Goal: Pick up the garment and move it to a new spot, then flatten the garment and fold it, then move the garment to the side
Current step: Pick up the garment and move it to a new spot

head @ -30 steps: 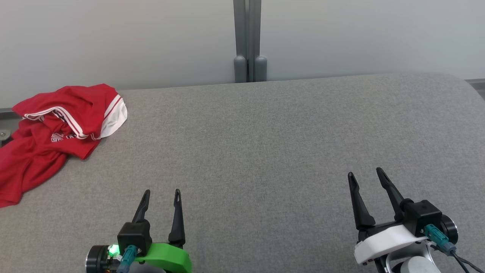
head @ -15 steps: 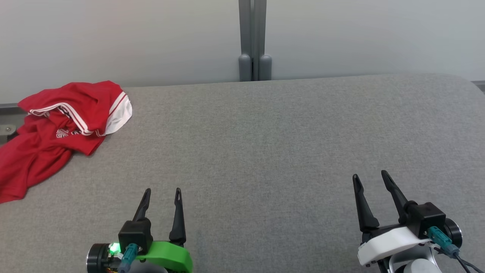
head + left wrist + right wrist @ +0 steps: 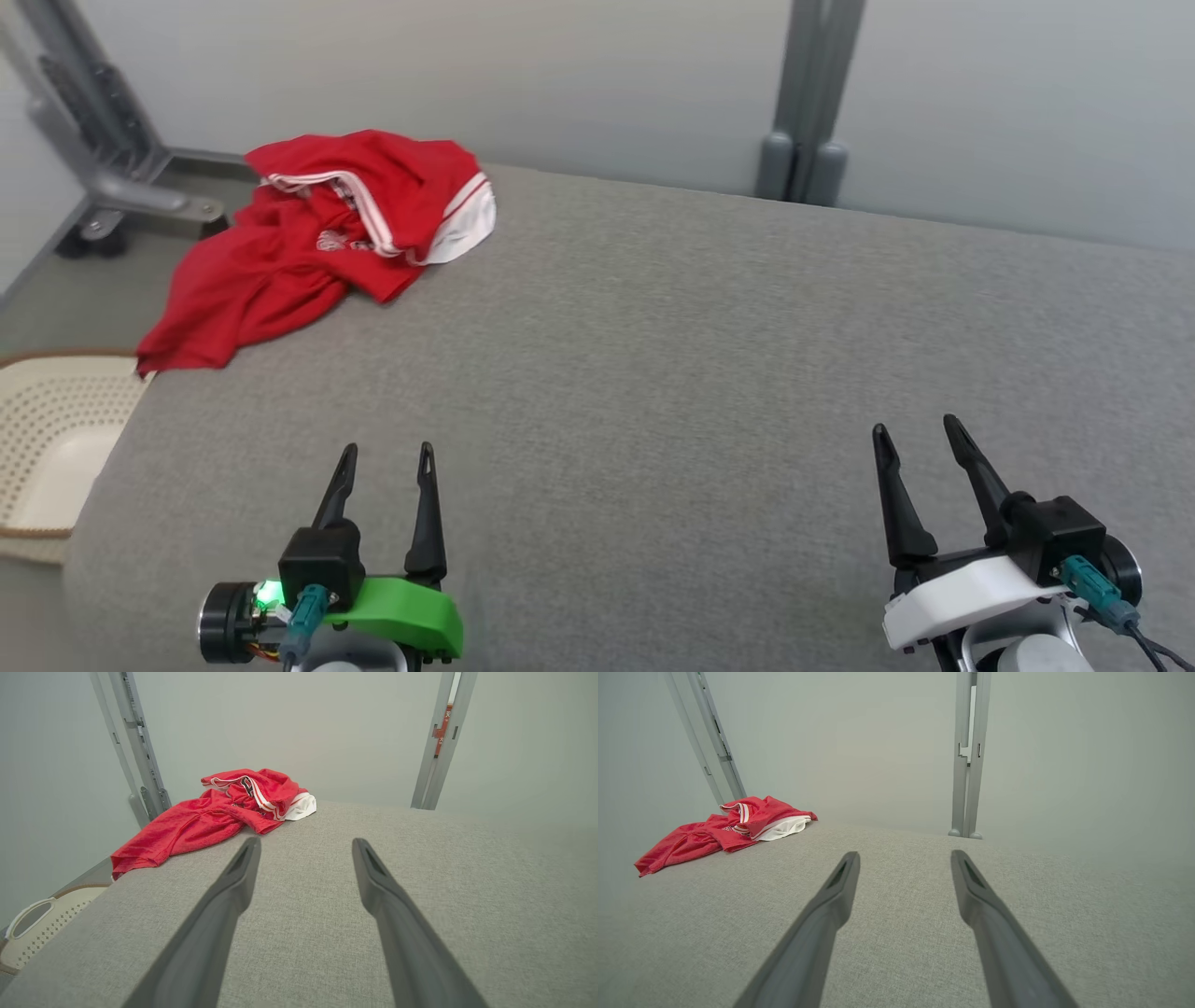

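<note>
At the far left corner of the grey table (image 3: 653, 355), the garment (image 3: 317, 243) lies in a crumpled heap. It is red, with white stripes along one band and a white patch at its right end. Its near end stretches out flatter and reaches the table's left edge. Just beyond that edge, lower down, sits a cream perforated basket (image 3: 47, 439).

The left gripper (image 3: 385, 455), on a green mount, shows at the lower left of the head view. Its two dark fingers are spread, with nothing between them, and point towards the far side of the table. The garment is well apart from it, ahead and to its left; the left wrist view shows the heap past the left fingertip.

The right gripper (image 3: 917, 427), on a white mount, is at the lower right, its fingers likewise spread and empty, over bare table. From its wrist view the garment lies far off to the left.

A grey post (image 3: 808, 112) stands behind the table's far edge against a pale wall, and a slanted grey frame (image 3: 93, 140) stands behind the garment.
</note>
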Robot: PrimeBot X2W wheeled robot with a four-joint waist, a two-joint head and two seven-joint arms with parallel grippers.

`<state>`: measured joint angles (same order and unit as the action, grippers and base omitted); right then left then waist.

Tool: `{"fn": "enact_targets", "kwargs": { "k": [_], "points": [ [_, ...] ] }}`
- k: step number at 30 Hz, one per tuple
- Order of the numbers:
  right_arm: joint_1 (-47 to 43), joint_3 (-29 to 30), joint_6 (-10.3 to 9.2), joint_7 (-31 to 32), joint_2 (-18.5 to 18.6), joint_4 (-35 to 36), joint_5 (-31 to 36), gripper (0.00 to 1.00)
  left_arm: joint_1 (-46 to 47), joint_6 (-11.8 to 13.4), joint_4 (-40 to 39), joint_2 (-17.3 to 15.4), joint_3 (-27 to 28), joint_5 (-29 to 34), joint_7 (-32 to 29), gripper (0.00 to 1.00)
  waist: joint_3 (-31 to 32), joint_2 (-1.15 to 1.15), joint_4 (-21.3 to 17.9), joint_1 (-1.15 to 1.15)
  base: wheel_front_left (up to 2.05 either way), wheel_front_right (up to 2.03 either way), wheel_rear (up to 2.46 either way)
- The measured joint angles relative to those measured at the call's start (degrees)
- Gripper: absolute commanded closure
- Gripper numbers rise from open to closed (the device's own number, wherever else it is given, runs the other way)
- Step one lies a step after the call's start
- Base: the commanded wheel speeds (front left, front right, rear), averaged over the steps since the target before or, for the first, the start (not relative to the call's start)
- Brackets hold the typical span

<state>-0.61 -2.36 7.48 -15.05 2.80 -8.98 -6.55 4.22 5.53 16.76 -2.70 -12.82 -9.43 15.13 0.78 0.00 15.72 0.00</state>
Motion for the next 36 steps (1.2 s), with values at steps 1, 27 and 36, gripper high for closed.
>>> {"fn": "enact_targets", "kwargs": {
  "k": [1,27,36],
  "points": [
    [0.1,0.0,0.00,0.0,0.0,0.0,-0.1,0.00,0.0,-0.1,0.0,0.0,0.1,0.0,0.0,0.00,-0.1,0.00,1.4,0.00,0.00,0.00,0.00],
    [5.3,-2.4,0.01,0.0,-0.1,-1.8,1.9,0.00,-1.8,0.9,-3.6,-0.4,4.1,-0.1,0.0,0.00,-4.8,0.00,15.4,0.00,0.00,0.00,0.00],
    [6.4,0.4,0.01,0.0,-0.1,2.9,6.8,0.00,19.2,-2.4,-1.0,-10.8,9.4,2.6,0.0,0.00,-9.4,0.00,14.3,0.00,0.00,0.00,0.00]
  ]
}}
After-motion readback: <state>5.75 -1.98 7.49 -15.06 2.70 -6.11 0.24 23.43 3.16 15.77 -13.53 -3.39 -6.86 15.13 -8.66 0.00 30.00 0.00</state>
